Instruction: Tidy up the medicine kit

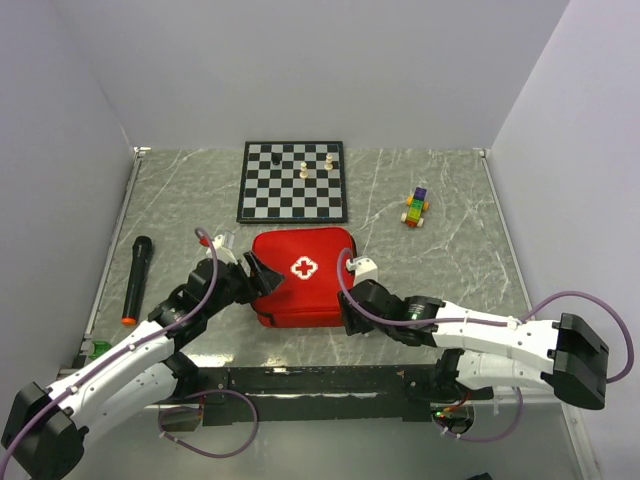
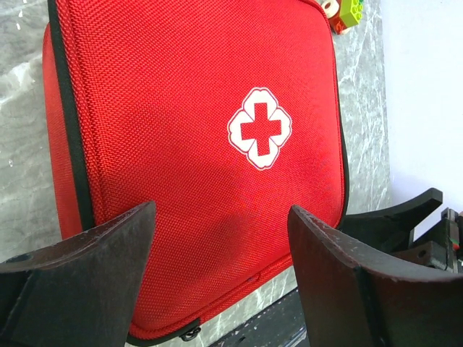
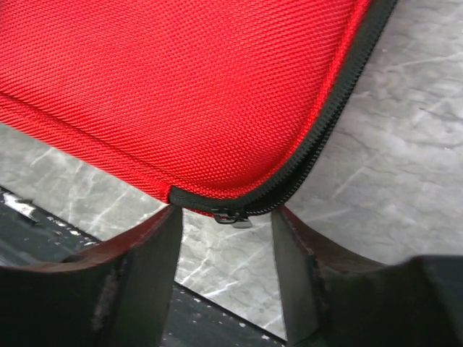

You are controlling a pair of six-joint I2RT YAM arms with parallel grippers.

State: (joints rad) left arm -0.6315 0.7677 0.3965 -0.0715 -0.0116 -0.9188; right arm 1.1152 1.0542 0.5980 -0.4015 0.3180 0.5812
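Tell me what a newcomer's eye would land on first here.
The red kit with its white cross lies closed in the middle of the table. The right end effector stands open around the zipper pull at its near right corner; the left end effector is open at its left side. A chessboard sits behind.

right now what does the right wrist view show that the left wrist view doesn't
Only the right wrist view: the zipper pull at one corner of the medicine kit, sitting between the open fingers of the right gripper.
Only the left wrist view: the white cross emblem on the lid, the coloured block toy past the kit's far corner, and the left gripper, open over the lid.
Both: the kit's red fabric with its black zipper edge, and the grey marbled table.
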